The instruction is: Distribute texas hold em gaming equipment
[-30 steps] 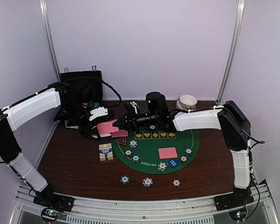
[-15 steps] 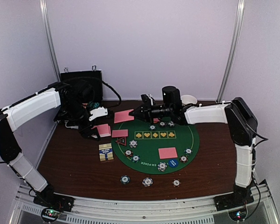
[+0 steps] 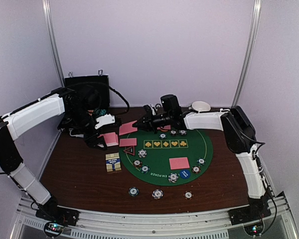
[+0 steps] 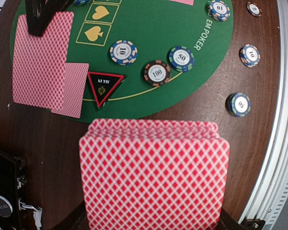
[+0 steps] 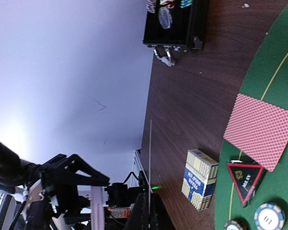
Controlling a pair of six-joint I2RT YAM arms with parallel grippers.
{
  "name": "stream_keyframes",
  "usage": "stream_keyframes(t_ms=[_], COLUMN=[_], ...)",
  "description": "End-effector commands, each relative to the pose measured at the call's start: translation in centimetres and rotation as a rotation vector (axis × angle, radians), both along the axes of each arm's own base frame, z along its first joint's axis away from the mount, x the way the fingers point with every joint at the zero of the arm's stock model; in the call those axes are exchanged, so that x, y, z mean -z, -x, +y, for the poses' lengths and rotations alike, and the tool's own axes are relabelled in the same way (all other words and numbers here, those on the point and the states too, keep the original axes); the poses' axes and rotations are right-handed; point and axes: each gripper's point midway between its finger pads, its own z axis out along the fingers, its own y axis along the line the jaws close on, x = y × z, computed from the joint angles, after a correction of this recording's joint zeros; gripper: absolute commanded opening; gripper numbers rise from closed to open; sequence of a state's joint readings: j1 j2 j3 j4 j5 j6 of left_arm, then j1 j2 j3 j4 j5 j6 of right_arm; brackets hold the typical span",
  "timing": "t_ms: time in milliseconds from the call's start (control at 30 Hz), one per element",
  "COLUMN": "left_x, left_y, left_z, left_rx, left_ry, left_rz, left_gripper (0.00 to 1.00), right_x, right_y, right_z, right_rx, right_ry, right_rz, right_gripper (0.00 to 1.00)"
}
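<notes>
A green felt mat [image 3: 162, 157] fills the table's centre. At centre left, my left gripper [image 3: 102, 137] clamps the pink-backed deck [image 4: 153, 177], kept as the supply. At upper centre, my right gripper [image 3: 148, 121] pinches one card [image 3: 128, 128], probably to deal it near the triangular marker [image 4: 102, 87].

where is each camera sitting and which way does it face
top: above and behind the robot, looking down at the green mat; left arm and right arm show, left gripper holding the deck, right gripper a card.
left wrist: looks down over the deck onto the mat; own fingers hidden.
right wrist: rolled sideways, facing the card box and black case; own fingers unclear.
shared: both wrist views show the triangle marker.
</notes>
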State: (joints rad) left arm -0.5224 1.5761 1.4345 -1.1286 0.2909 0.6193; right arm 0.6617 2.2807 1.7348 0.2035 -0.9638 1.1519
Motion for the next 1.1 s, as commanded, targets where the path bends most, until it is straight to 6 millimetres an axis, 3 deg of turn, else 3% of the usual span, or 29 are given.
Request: stream_keyframes(t_ms=[0,300,533,600,733,1067], left_x=[-2.1,-2.1,-2.1,-2.1,-2.0,-2.1], left_y=[-0.3,-0.3,-0.2,-0.2,-0.1,-0.1], left_z=[-0.1,-0.1,-0.1,-0.1,-0.1,-0.1], left_rx=[0.013,0.015,0.017,0.016,0.017,0.018], left_ry=[0.039,0.04,0.041,0.041,0.037,0.04], left_rz=[-0.065,-0.063,-0.062,-0.061,-0.06,-0.062], left_gripper=[0.0,0.0,0.0,0.0,0.0,0.0], right_x=[2.7,7.9,10.0,10.1,9.8,7.2], right_y=[-0.7,-2.3,-3.2,-3.3,-3.3,-3.0], right_z=[1.4,3.2,4.0,4.0,3.7,2.4], right_rx=[-0.011,0.007,0.015,0.016,0.019,0.024], right_ry=[0.07,0.169,0.227,0.237,0.264,0.316], right_rz=[-0.007,0.002,-0.005,-0.01,-0.034,-0.11], right_gripper=[0.0,0.0,0.0,0.0,0.1,0.3])
